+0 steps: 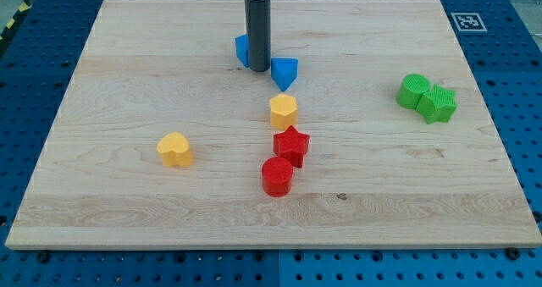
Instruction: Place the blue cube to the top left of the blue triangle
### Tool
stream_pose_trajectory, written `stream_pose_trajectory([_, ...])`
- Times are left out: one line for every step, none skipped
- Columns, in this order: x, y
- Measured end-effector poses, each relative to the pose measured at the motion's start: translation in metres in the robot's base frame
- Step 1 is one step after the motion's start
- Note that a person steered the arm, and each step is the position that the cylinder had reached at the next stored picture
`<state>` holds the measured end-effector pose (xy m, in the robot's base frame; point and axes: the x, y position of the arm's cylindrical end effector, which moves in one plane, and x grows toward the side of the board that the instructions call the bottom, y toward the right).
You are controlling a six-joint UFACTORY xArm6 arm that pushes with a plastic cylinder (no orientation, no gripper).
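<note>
Though mostly hidden behind my tip [257, 69], the blue cube [241, 49] shows a corner toward the frame's left; no long axis is discernible. It lies upper centre on the tabletop [127, 84], touching the end effector's left side, which grasps nothing. The blue triangle [284, 71] sits just right.

My rod [257, 24] covers most of the blue cube [241, 49]; only its left part shows past the rod. My tip [257, 69] sits between that cube and the blue triangle [284, 72]; contact with either cannot be told. Arm above the rod cut off by the view's top. Worktop [127, 211] near corners run close to the view's bottom. Marker [466, 20] at top right too small to read.
</note>
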<state>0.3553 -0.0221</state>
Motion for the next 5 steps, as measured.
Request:
stream_pose_trajectory([0.003,-0.021])
stream_pose_trajectory([0.004,-0.083])
stream_pose_trajectory([-0.02,-0.103])
stream_pose_trajectory([-0.024,-0.103])
stream_pose_trajectory([-0.025,-0.08])
